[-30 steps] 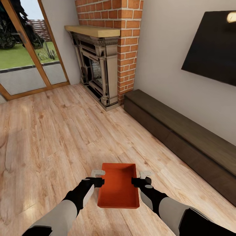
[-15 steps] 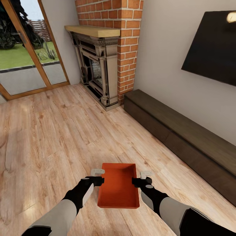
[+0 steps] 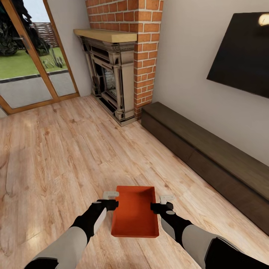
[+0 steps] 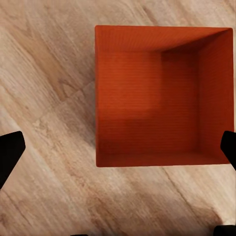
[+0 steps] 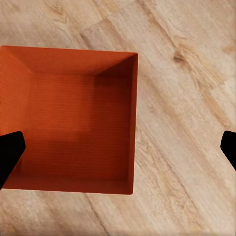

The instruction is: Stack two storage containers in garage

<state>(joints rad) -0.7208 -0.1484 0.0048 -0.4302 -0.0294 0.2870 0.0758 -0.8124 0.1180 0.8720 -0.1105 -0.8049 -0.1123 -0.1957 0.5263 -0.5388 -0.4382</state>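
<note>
One orange-red storage container point(image 3: 135, 216) sits lidless and empty on the living room's light wood plank floor point(image 3: 56, 157), just in front of me. My left gripper point(image 3: 111, 200) hovers open over its left long wall. My right gripper point(image 3: 162, 202) hovers open over the right long wall. In the left wrist view the container point(image 4: 157, 93) lies below the widely spread left gripper point(image 4: 118, 152). The right wrist view looks down on the container point(image 5: 73, 123) beneath the open right gripper point(image 5: 118, 147). Neither gripper touches it. The garage is out of view.
A red-brick fireplace point(image 3: 112, 74) stands ahead, with wood-framed glass doors point(image 3: 30, 67) to its left. A long dark low cabinet point(image 3: 209, 157) runs along the right wall under a black TV point(image 3: 243, 52). Open plank floor stretches to the left and ahead.
My left gripper has crept slightly forward along the container's wall. The container and the right gripper have stayed put.
</note>
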